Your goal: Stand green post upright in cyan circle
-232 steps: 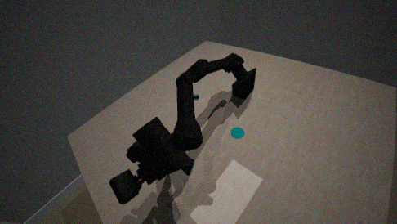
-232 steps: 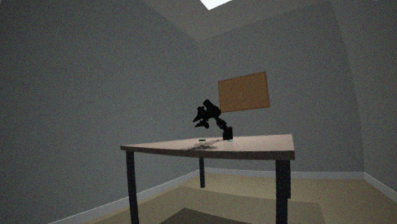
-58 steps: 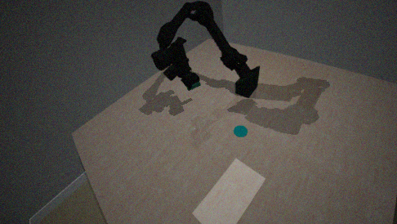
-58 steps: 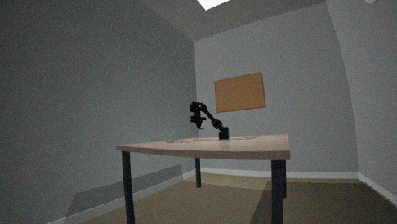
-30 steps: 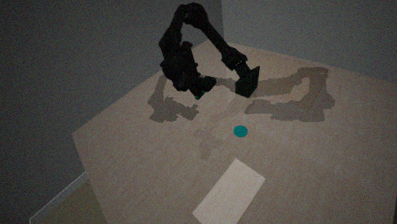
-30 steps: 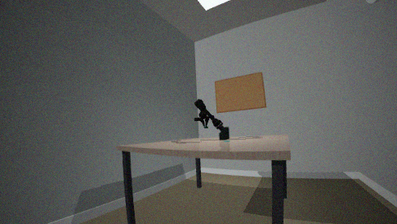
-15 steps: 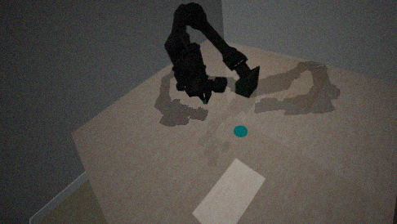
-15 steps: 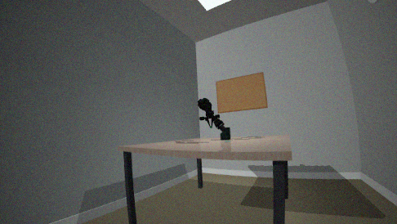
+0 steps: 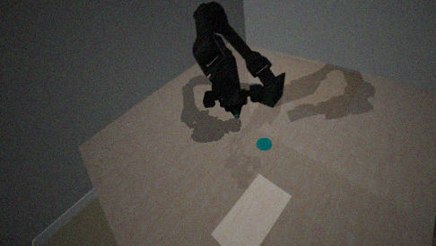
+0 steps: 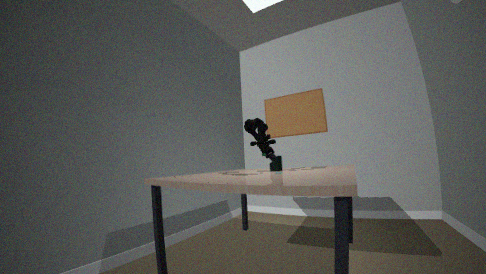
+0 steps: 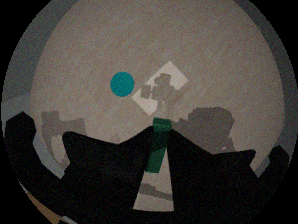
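Between the dark fingers, wrist view: gripper [image 11: 158,156] nearly closed, clamped on the green post [image 11: 158,144]. Post runs forward out of the grip, one end sticking past the fingertips. From the top view only a sliver of green shows below the arm [image 9: 222,67]; post looks carried above the table [image 9: 148,188], not touching it, though height is hard to judge.

Just ahead and a little left of the post tip in the wrist view: cyan circle [image 11: 121,83]. In the top view the circle [image 9: 264,144] lies near the gripper, toward the front-right, apart from it.

Step in hand, as I judge it: carry the post over the circle. To do it well, bring the lower end over the disc's middle, settle the post vertical before lowering, descend slowly until the base sits flat, then open and lift straight away so the fingers don't tip it. Circle is small; little margin for a leaning set-down.

Further out: pale rectangular sheet [image 9: 251,211] on the table beyond the circle, well apart from it. Nothing seen standing between gripper and circle. Heavy arm shadows across the table; dim light blurs detail.
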`<state>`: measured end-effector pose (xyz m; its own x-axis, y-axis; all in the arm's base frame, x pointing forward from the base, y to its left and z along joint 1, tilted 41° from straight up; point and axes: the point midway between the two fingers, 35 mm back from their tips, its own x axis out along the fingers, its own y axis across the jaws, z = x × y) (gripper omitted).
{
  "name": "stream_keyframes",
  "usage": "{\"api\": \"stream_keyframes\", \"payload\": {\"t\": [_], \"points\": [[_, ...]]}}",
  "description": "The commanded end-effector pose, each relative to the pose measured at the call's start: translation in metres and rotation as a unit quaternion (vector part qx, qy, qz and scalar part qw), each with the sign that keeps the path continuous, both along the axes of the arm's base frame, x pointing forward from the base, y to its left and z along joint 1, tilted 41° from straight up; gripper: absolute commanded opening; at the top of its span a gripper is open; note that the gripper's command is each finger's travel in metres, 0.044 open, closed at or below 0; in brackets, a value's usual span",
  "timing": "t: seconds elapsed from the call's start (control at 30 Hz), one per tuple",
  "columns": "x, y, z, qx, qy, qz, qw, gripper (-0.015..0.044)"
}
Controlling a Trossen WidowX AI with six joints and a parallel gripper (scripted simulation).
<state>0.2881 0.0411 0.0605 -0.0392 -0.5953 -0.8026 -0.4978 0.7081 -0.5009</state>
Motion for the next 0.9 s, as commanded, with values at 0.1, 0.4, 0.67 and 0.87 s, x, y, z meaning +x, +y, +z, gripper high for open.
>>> {"api": "stream_keyframes", "payload": {"t": [0.1, 0.4, 0.67, 0.87], "points": [[-0.001, 0.021, -0.016, -0.001, 0.039, 0.052, 0.998, 0.0023], [-0.007, 0.044, -0.035, -0.006, 0.086, 0.111, 0.990, 0.0023], [-0.014, 0.063, -0.052, -0.012, 0.127, 0.162, 0.978, 0.0023], [-0.021, 0.077, -0.064, -0.017, 0.157, 0.199, 0.967, 0.0023]]}}
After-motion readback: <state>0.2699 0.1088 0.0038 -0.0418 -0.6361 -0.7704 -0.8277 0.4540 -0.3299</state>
